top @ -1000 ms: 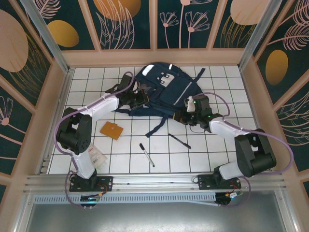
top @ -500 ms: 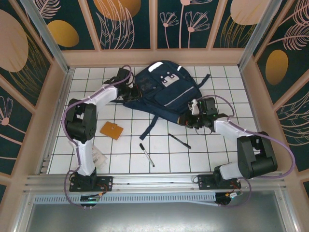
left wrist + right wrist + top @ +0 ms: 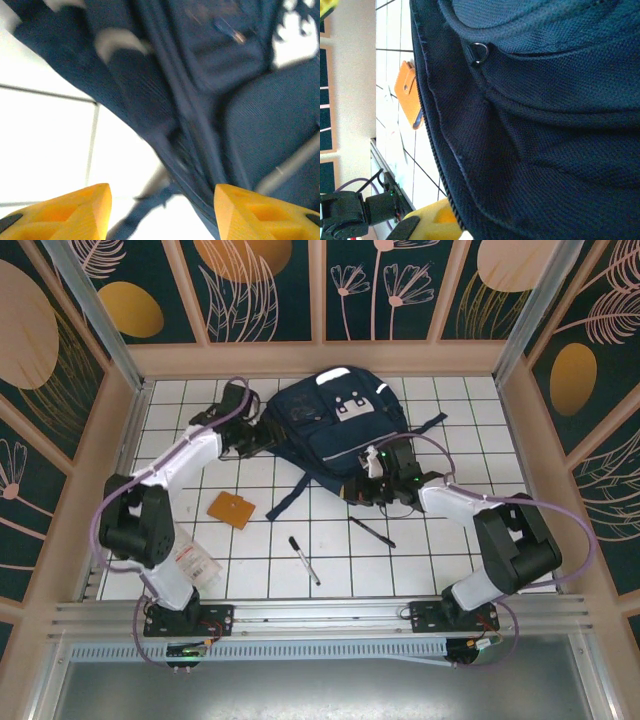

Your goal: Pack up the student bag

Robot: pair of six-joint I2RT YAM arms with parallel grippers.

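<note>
At the far middle of the tiled table [image 3: 450,560], the student bag [image 3: 335,425] lies flat with its front side up. The left gripper [image 3: 262,437] is just beside the bag's left edge, its jaws apart with nothing between them. The right gripper [image 3: 372,483] is closed on the fabric at the bag's near edge. An orange wallet [image 3: 231,509], a marker [image 3: 304,560] and a pen [image 3: 372,531] lie nearer to the arm bases.

student bag [image 3: 335,430]: far middle of counter [image 3: 450,550] | strap [image 3: 295,495]: trails from bag toward near edge | flat case [image 3: 231,509]: left of strap | pen [image 3: 372,531]: right of strap end | marker [image 3: 304,560]: nearer the near edge, between case and pen | packet [image 3: 195,562]: toward near-left corner
</note>
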